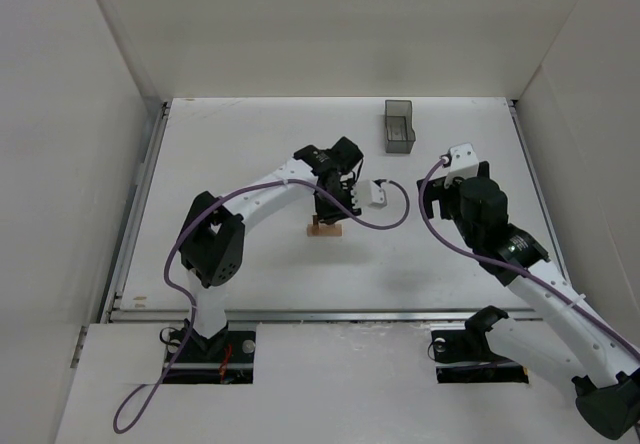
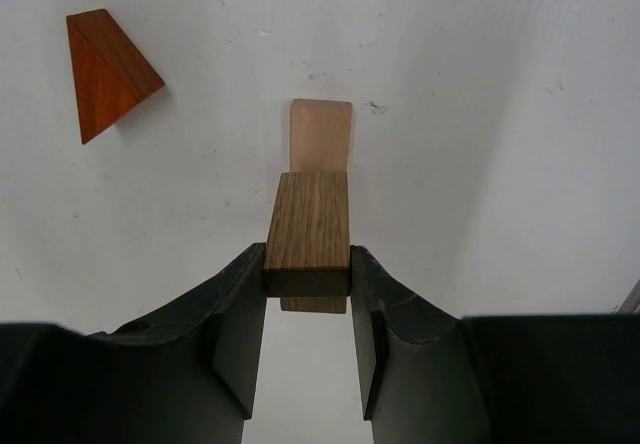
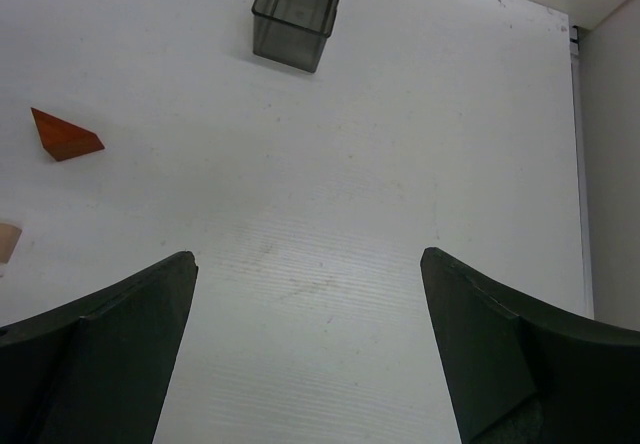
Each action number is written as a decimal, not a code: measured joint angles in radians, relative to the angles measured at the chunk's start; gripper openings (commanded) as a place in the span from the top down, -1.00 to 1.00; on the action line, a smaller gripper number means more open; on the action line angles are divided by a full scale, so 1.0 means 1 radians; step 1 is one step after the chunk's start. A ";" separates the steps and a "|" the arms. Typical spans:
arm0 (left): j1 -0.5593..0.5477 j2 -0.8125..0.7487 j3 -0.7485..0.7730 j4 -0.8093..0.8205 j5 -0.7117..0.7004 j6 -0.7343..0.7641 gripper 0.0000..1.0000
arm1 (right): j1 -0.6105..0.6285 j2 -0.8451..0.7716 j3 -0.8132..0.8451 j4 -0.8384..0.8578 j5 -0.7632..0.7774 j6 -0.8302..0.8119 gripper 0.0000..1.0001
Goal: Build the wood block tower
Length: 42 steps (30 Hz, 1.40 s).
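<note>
In the left wrist view my left gripper [image 2: 308,260] is shut on a brown wood block [image 2: 310,224]. It holds the block right above a pale tan block [image 2: 321,132] that lies on the table, lined up with it. I cannot tell whether the two touch. An orange triangular piece [image 2: 105,69] lies apart at the upper left. In the top view the left gripper [image 1: 329,210] is over the blocks [image 1: 323,229] at mid-table. My right gripper [image 3: 308,264] is open and empty, off to the right [image 1: 441,190]. It sees the orange piece [image 3: 66,134] and a corner of the pale block [image 3: 7,241].
A translucent dark grey bin [image 1: 399,126] stands at the back of the table, also in the right wrist view [image 3: 296,6]. White walls enclose the table on the left, back and right. The left arm's purple cable [image 1: 385,219] loops over the table between the arms.
</note>
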 measured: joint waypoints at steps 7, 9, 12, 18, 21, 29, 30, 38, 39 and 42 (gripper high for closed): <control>-0.004 0.002 -0.027 0.011 -0.002 0.023 1.00 | 0.000 0.000 0.000 0.001 -0.002 0.000 -0.99; -0.006 0.003 -0.030 0.016 -0.002 0.026 1.00 | 0.000 0.000 0.000 0.001 -0.002 0.000 -0.99; -0.008 0.004 -0.030 0.018 -0.002 0.029 1.00 | 0.000 0.000 0.000 0.001 -0.002 0.000 -0.99; -0.014 0.005 -0.052 0.040 -0.002 0.045 1.00 | 0.000 0.000 0.000 0.001 -0.002 0.000 -0.99; -0.019 0.005 -0.062 0.041 -0.005 0.048 1.00 | 0.000 0.000 0.000 0.001 -0.002 0.000 -0.99; -0.019 0.005 -0.062 0.051 -0.016 0.052 1.00 | 0.000 0.000 0.000 0.001 -0.003 0.000 -0.99; -0.019 0.005 -0.062 0.051 -0.018 0.052 1.00 | 0.000 0.000 0.000 0.001 -0.003 0.000 -0.99; -0.019 0.006 -0.095 0.064 -0.030 0.052 1.00 | 0.000 0.000 0.000 0.001 -0.004 0.000 -0.99; -0.019 0.006 -0.095 0.065 -0.032 0.052 1.00 | 0.000 0.000 0.000 0.001 -0.004 0.000 -0.99; -0.019 0.006 -0.095 0.070 -0.035 0.053 1.00 | 0.000 0.000 0.000 0.001 -0.005 0.000 -0.99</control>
